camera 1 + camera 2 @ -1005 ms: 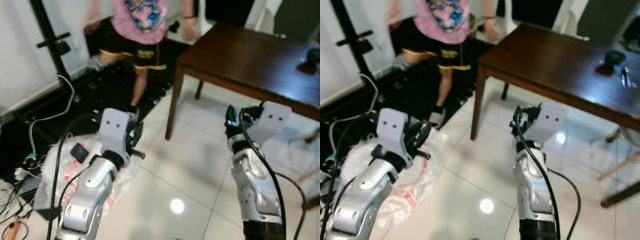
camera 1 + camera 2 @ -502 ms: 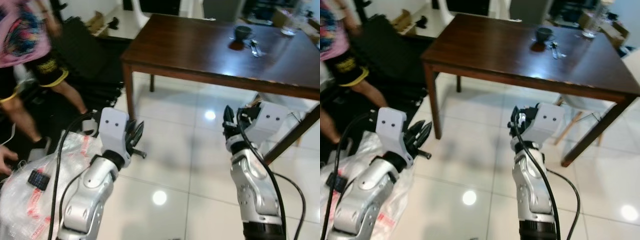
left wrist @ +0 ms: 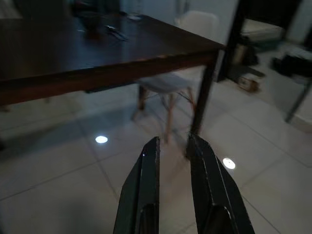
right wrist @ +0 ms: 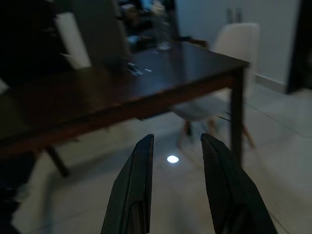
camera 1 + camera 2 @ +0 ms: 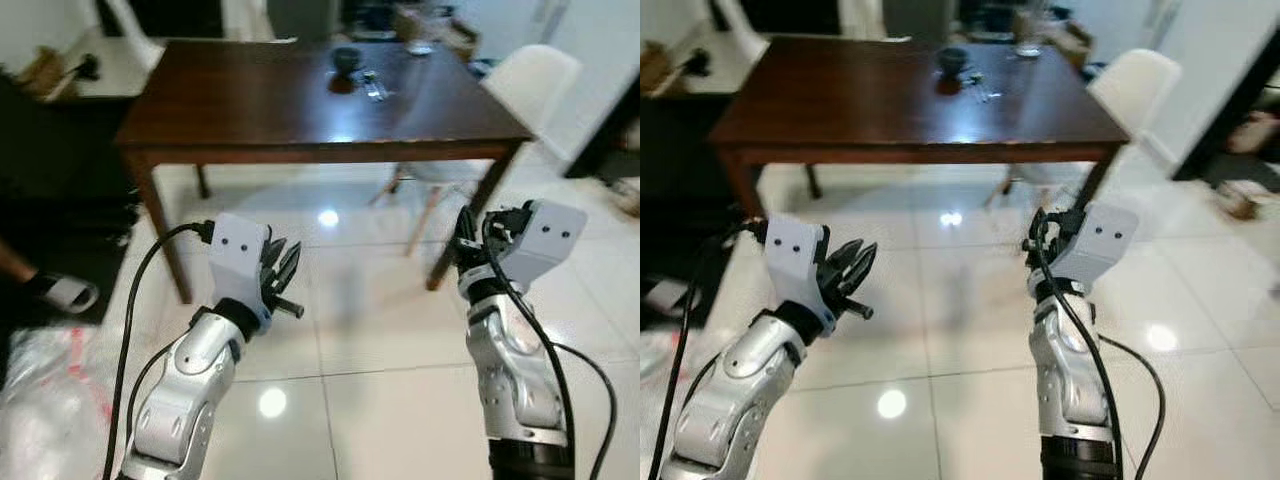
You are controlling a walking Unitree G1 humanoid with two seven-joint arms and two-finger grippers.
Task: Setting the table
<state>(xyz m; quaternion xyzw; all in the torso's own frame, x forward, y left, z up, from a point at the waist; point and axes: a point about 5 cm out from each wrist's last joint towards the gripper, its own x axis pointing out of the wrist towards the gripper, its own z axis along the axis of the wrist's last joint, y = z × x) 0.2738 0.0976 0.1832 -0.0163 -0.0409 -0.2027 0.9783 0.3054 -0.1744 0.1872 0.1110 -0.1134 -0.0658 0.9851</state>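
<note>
A dark wooden counter [image 5: 250, 100] stands ahead on white tiled floor [image 5: 360, 330], carrying a small dark bowl [image 5: 346, 58] and cutlery [image 5: 372, 86] near its far edge. A white chair [image 5: 520, 85] sits at its right corner. Short of the counter, the left pincer [image 3: 173, 161] and right pincer [image 4: 176, 161] hover over the floor, each with fingers parted and empty.

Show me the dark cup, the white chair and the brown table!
dark cup [image 5: 345, 58], left eye view, on its side wall.
white chair [image 5: 1132, 88], right eye view, on its backrest.
brown table [image 5: 230, 100], left eye view, on its bare top.
</note>
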